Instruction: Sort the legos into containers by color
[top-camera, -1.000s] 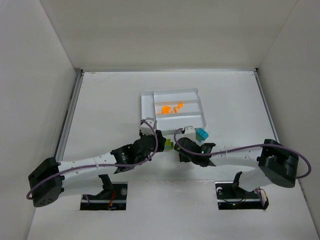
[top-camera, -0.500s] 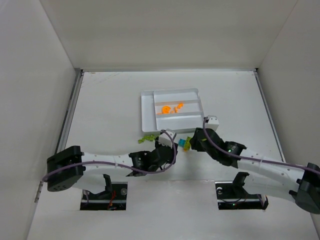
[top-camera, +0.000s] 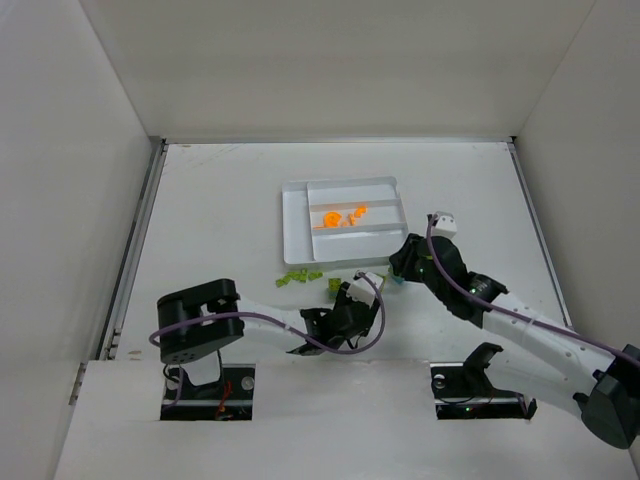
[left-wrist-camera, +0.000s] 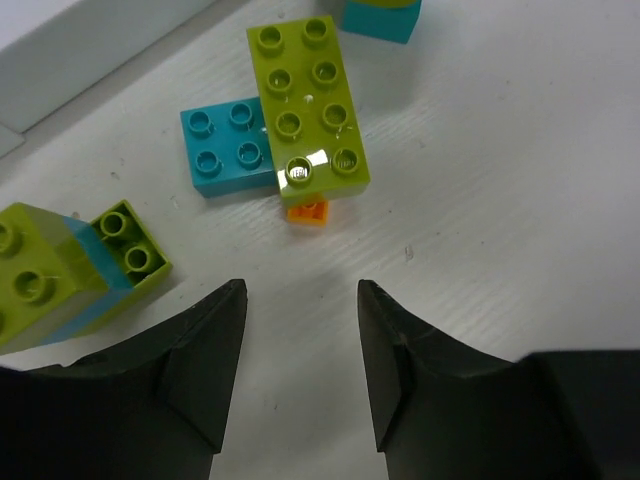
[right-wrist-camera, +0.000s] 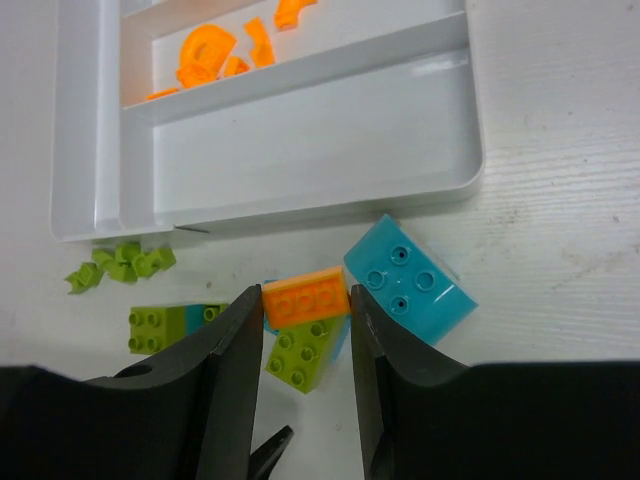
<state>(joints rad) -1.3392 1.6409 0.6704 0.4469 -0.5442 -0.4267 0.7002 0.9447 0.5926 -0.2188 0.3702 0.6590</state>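
Clamping studded orange brick (right-wrist-camera: 307, 297): right fingers (right-wrist-camera: 230, 380). Left fingers (left-wrist-camera: 200, 360) spread, empty, near glossy eight-stud lime brick (left-wrist-camera: 305, 100).

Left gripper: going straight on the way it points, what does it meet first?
Likely the small orange piece at the near end of the long lime green brick; depth is unclear.

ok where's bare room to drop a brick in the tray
Bare: the near long compartment and left side slot of the tray. The next one back holds orange pieces. Crowded: the table along the tray's near wall, with bricks.
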